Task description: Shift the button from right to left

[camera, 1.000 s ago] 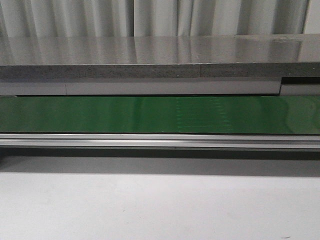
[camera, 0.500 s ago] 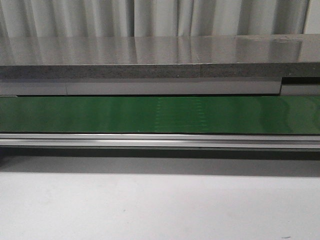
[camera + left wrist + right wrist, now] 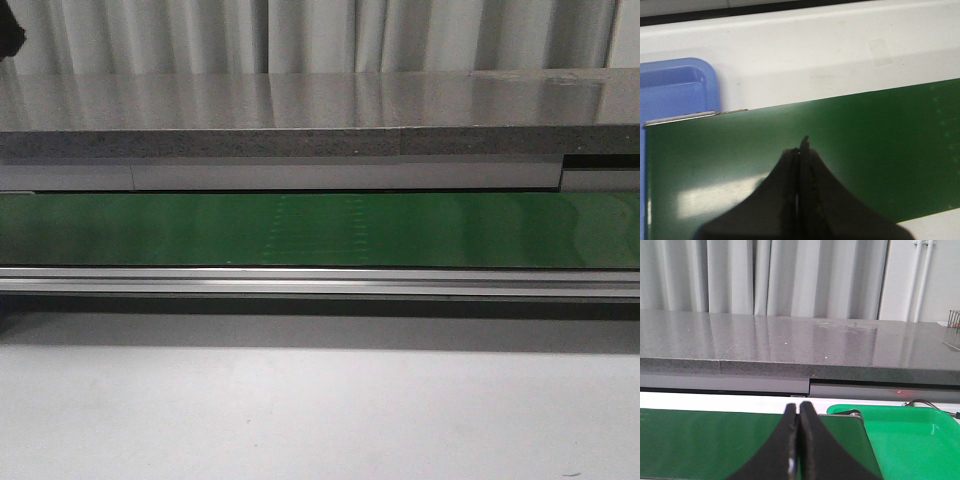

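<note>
The button is not visible in any view, so its place cannot be told, and neither tray shows one in the part that is in view. The left gripper [image 3: 800, 150] has its fingers pressed together on nothing, poised over the green conveyor belt [image 3: 865, 145], with a blue tray [image 3: 675, 90] past the belt's end, off to one side ahead of the fingertips. The right gripper [image 3: 798, 415] is likewise closed and empty above the belt, a green tray [image 3: 910, 440] just beside it beyond the belt's end. Judging by the task alone, a push-button should be light, rigid and hard-shelled; a smooth domed cap would likely slip, so flat opposite faces of its body look the surer hold.
</note>
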